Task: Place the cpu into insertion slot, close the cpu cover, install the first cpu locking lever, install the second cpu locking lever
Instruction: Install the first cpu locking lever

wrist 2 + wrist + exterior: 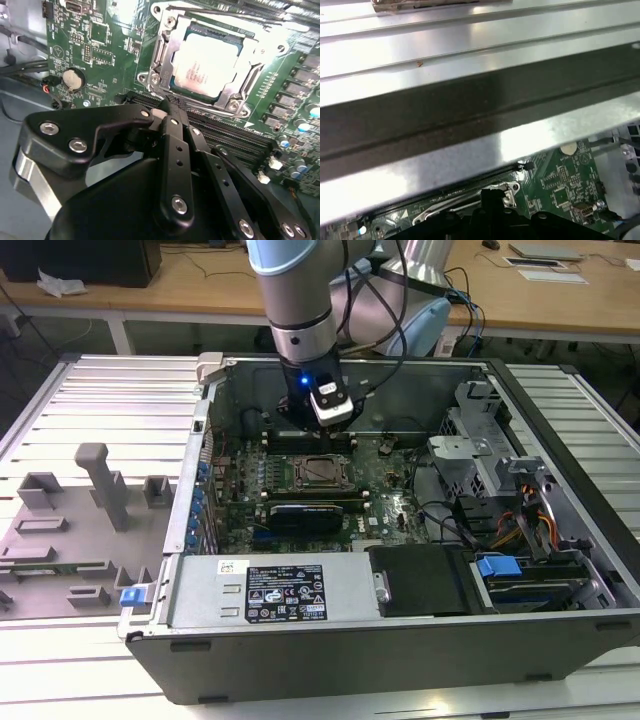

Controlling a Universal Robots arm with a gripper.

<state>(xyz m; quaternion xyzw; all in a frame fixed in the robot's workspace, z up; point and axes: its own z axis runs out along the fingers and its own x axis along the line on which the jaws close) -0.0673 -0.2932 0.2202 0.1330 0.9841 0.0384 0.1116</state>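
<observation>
Scanning L to R, exterior view:
Fixture tray (80,510): grey, on bench (60,660), L of PC case (400,650).
Pincer (318,430): over board inside case, just behind socket; fingers (172,107) pressed together, nothing between them.
Cpu (210,65): seated in insertion slot (322,472), silver top up.
Cpu cover (165,47): down, framing chip.
Drive cage (480,440): R side of case.

The robot's grey-and-blue arm (300,320) reaches steeply down, a blue light glowing at its wrist. In the second wrist view, the black end effector (170,106) points downward with its fingers (174,150) drawn together, gripping nothing.
</observation>
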